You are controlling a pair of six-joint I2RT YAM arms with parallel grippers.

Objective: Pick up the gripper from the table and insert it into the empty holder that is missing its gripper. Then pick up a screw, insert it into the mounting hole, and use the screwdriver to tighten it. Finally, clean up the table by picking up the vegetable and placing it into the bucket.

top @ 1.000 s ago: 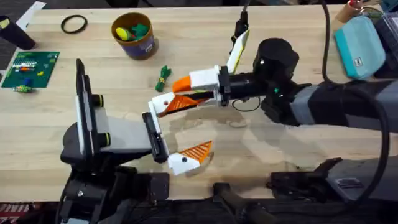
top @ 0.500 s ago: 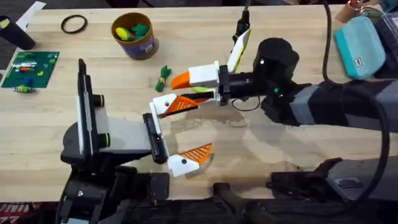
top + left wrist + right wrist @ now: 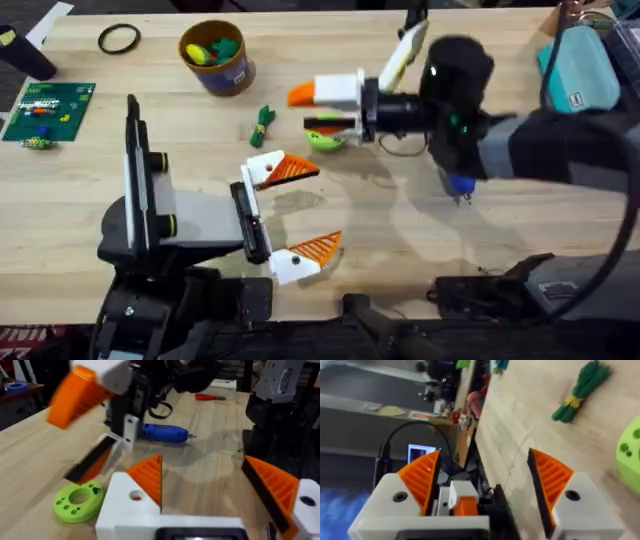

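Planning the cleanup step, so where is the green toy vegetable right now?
In the overhead view the vegetable lies on the table left of centre, just below and right of the bucket, left of the lime-green disc.

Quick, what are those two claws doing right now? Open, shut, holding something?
Left gripper: open, its orange ribbed fingertips spread wide, holding nothing.
Right gripper: open, nothing between its fingers, above the lime-green round disc with holes.
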